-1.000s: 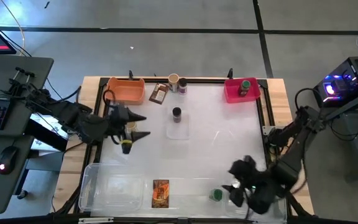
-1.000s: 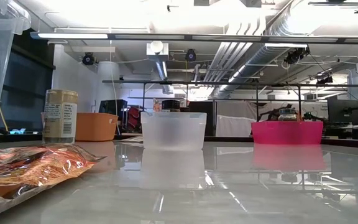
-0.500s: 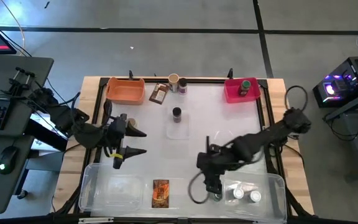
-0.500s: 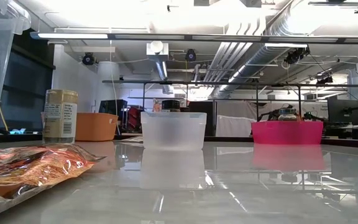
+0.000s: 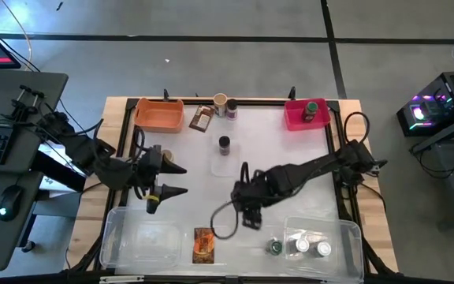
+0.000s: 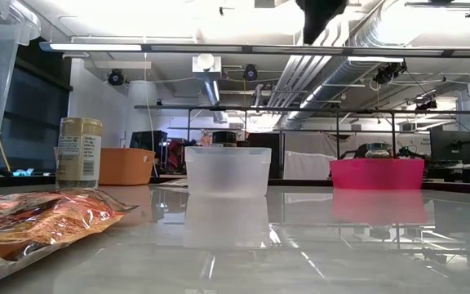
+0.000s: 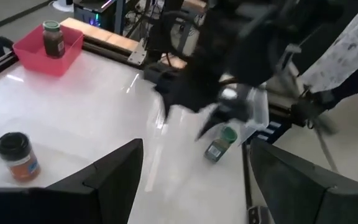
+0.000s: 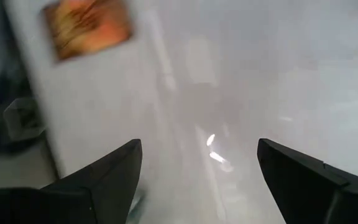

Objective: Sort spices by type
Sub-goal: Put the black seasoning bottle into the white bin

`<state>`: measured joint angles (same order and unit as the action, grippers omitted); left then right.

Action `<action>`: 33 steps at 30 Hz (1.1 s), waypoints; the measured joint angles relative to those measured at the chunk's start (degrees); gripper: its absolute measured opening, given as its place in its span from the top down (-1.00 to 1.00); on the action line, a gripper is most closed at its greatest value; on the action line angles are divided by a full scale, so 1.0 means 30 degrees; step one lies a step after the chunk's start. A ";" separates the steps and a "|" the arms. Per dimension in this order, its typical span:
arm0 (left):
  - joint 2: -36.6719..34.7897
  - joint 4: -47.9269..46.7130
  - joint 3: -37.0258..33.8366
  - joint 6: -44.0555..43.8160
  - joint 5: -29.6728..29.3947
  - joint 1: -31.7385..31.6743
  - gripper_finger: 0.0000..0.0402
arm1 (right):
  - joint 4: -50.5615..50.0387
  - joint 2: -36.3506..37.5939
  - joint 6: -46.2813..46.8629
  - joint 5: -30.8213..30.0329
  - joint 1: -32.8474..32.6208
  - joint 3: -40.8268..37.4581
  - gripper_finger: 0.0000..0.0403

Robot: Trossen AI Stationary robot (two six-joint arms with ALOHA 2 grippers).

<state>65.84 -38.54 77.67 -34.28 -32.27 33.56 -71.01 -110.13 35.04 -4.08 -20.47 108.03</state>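
The right gripper [image 5: 247,214] hovers with fingers spread and empty over the tabletop's [image 5: 290,158] middle, toward the front edge, just beside the orange packet [image 5: 203,244]. A green-capped jar [image 5: 274,248] lies by the front edge beside two white-capped jars [image 5: 311,248] in a clear tub [image 5: 345,237]. A dark-capped jar [image 5: 224,144] stands mid-table. The left gripper [image 5: 178,180] waits, also spread, near the left edge.

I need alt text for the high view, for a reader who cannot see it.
Seen from above, the right gripper hangs open over the middle of the white table, near an orange packet. The left gripper, also open, waits at the table's left side. A pink bin holds a green-capped jar.
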 joint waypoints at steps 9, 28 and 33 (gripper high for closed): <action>0.0006 0.4374 -0.0007 0.3622 -0.1470 -0.0557 -0.41 | 0.0418 0.0141 0.4180 -0.5217 0.2277 -0.0025 -0.56; 0.0163 0.2740 -0.0007 0.4955 -0.1729 -0.8204 -0.41 | 0.9547 -0.0779 -0.2275 -0.2498 1.4298 -0.0029 -0.56; 0.0494 0.2542 -0.0007 0.2517 -0.0090 -1.1339 -0.41 | 1.1349 -0.2388 -0.3556 0.0161 1.6240 -0.0051 -0.55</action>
<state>67.32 -30.92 77.65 -26.73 -32.54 -0.46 -36.96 -117.29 24.37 -3.59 28.25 107.87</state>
